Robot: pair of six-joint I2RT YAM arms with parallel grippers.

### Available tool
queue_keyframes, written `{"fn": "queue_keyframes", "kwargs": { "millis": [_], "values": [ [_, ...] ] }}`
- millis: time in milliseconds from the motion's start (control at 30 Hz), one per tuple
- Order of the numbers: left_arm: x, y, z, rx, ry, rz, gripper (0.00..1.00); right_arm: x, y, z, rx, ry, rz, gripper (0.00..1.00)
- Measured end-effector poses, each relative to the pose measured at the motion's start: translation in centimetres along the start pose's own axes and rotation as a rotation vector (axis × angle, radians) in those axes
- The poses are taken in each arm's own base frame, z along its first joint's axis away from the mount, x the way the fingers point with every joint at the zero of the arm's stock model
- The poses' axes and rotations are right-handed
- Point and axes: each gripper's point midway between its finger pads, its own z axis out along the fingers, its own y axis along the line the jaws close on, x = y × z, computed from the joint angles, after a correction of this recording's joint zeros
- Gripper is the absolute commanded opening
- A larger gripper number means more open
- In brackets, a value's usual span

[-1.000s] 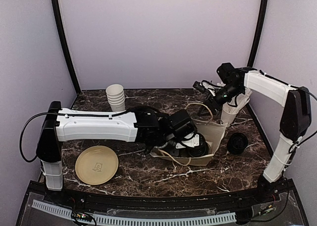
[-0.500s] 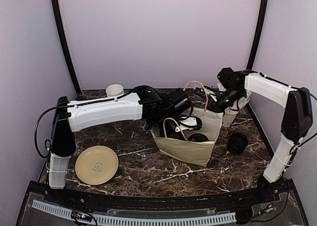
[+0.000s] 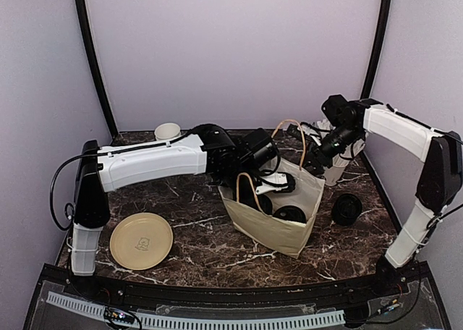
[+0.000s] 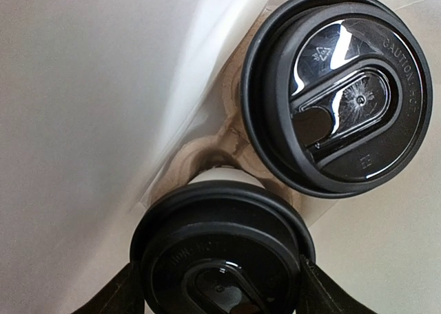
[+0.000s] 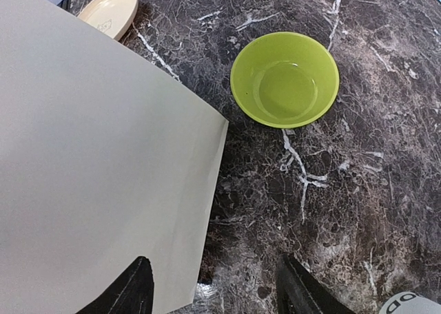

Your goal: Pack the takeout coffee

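A beige paper bag [image 3: 278,225] stands upright and open mid-table. My left gripper [image 3: 262,187] reaches into its mouth and is shut on the takeout coffee [image 4: 220,245]. Its fingers press both sides of the black lid, and a sliver of white cup shows under it. A second black-lidded cup [image 4: 337,93] stands beside it in the bag and also shows in the top view [image 3: 291,214]. My right gripper [image 3: 309,158] is at the bag's back right rim. Its jaws are spread, with the edge of the bag's wall [image 5: 103,162] between the fingers [image 5: 131,290].
A bowl stands right of the bag; it looks green in the right wrist view [image 5: 284,78] and dark in the top view [image 3: 347,208]. A cream plate [image 3: 142,241] lies front left. A stack of white cups [image 3: 168,131] stands back left. A white cup [image 3: 334,169] stands behind the right arm.
The bag lay on its side a second ago and now stands upright. My left arm has risen with it and stays inside the bag. The right gripper shifted slightly by the rim.
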Motion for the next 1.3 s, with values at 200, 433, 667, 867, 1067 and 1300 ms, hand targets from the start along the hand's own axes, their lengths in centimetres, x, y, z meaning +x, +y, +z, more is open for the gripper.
{"fn": "queue_keyframes", "kwargs": {
  "millis": [200,433,667,867,1067,1300],
  "values": [
    [-0.3,0.1,0.4,0.000,0.002,0.002,0.54,-0.1,0.4,-1.6,0.052,0.000,-0.022,0.61],
    [-1.6,0.6,1.6,0.002,-0.004,0.008,0.51,-0.4,-0.8,-3.7,0.127,-0.018,-0.018,0.63],
    [-2.0,0.7,1.8,0.004,0.001,0.011,0.54,-1.7,-2.1,-6.1,0.191,-0.061,-0.025,0.63],
    [-1.9,0.6,1.9,0.007,0.001,0.016,0.60,-2.0,-1.8,-6.5,0.183,-0.071,-0.021,0.63],
    [-1.0,-0.2,1.6,0.011,-0.009,0.015,0.60,-2.0,-1.6,-6.6,0.177,-0.068,-0.015,0.64],
    [-0.9,-1.0,1.2,0.021,-0.027,0.022,0.79,-2.3,-1.2,-6.9,0.171,-0.082,-0.016,0.65]
  ]
}}
